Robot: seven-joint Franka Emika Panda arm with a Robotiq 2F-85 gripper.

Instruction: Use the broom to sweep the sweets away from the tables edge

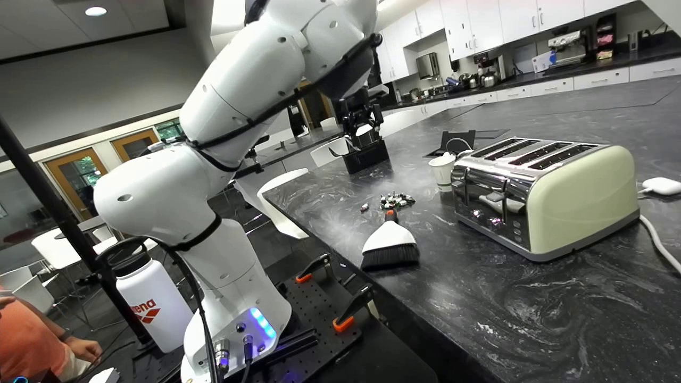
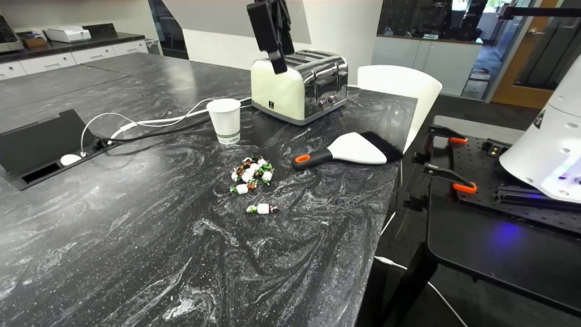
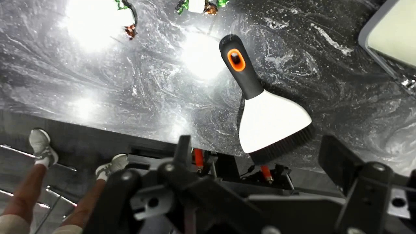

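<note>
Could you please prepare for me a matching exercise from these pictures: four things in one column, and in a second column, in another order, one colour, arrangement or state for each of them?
Things:
1. dustpan brush
2. wrapped sweets
3. four-slot toaster
4. robot's hand

Colours, arrangements, states:
A. open, holding nothing
B. orange oval on a dark handle
C. pale green side, chrome front
D. in a cluster, one piece lying apart

Right pairs: 1-B; 2-D; 3-C; 4-A

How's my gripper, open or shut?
The gripper is open: in the wrist view its fingers stand wide apart, and the brush lies on the table, ungripped.
</note>
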